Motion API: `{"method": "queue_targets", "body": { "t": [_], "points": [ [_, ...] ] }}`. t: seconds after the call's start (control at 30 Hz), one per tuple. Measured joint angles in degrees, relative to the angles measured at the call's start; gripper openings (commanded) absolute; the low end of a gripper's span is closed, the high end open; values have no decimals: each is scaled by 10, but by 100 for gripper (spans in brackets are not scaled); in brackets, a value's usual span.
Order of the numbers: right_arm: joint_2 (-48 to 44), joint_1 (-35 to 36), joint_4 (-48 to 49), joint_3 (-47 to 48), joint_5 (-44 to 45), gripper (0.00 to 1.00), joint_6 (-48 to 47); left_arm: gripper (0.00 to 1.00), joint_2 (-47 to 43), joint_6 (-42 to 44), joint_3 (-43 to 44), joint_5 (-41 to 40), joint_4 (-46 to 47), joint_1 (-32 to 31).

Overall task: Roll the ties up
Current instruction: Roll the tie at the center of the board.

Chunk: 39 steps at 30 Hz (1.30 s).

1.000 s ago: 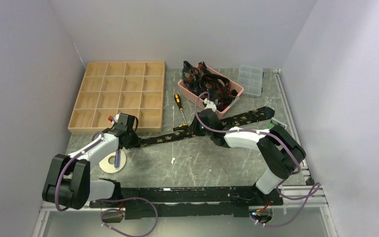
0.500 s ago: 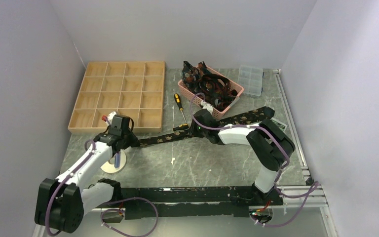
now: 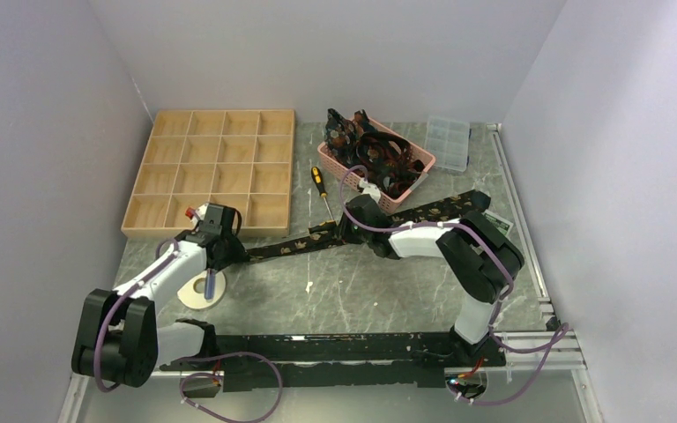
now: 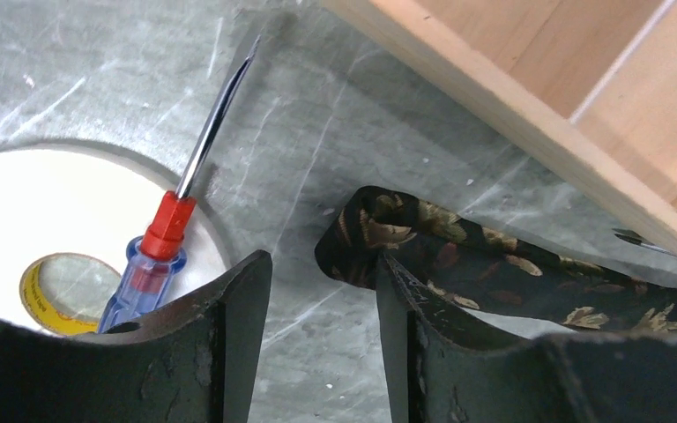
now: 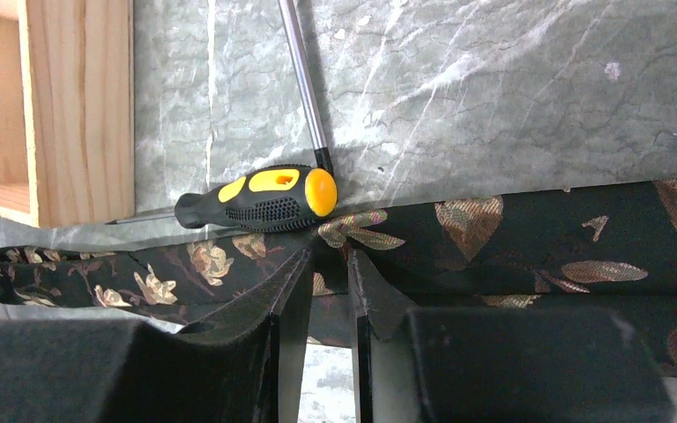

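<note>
The desk (image 3: 361,282) carries a wooden tray (image 3: 154,231) with nothing showing in its compartments. A pink basket (image 3: 344,172) holds a tangle of ties (image 3: 375,150), and the clear box (image 3: 449,141) is too small to read. One tie (image 3: 295,245) lies stretched flat between the arms. It is soft, light and limp, so it is best taken at its folded end by the tray. The right end effector (image 5: 331,256) is part open at its middle. The left end effector (image 4: 322,264) stands apart, just beside that end.
</note>
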Motion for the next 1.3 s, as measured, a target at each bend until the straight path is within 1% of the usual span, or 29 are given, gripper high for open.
{"method": "queue_targets", "body": {
  "t": [0.23, 0.37, 0.43, 0.47, 0.57, 0.77, 0.9, 0.97, 1.03, 1.13, 1.2, 1.3],
  "points": [
    [0, -2, 13, -6, -9, 26, 0, 58, 11, 42, 0, 18, 42, 1],
    [0, -3, 18, -8, -13, 26, 0, 56, 41, 70, 9, 36, 51, 5],
    [0, -3, 19, -9, -14, 26, 0, 51, 62, 84, 18, 46, 56, 9],
    [0, -3, 21, -9, -14, 26, 0, 46, 71, 90, 20, 50, 59, 10],
    [-1, -3, 26, -13, -15, 26, 0, 26, 83, 101, 28, 64, 67, 16],
    [-6, -2, 26, -18, -22, 26, -1, 4, 83, 113, 28, 79, 73, 19],
    [-17, 15, 9, -18, -17, 25, -7, 3, 76, 114, 28, 85, 72, 19],
    [-23, 32, -2, -15, -17, 21, -13, 3, 71, 113, 28, 88, 71, 19],
    [-23, 53, -18, -1, -19, 14, -19, 3, 63, 113, 28, 91, 69, 19],
    [-17, 81, -35, 37, -28, 5, -27, 3, 51, 113, 30, 90, 58, 16],
    [-7, 97, -36, 69, -36, 0, -31, 3, 43, 111, 31, 87, 50, 11],
    [26, 115, -34, 125, -58, 0, -36, 3, 30, 111, 31, 81, 39, 3]
  ]
}}
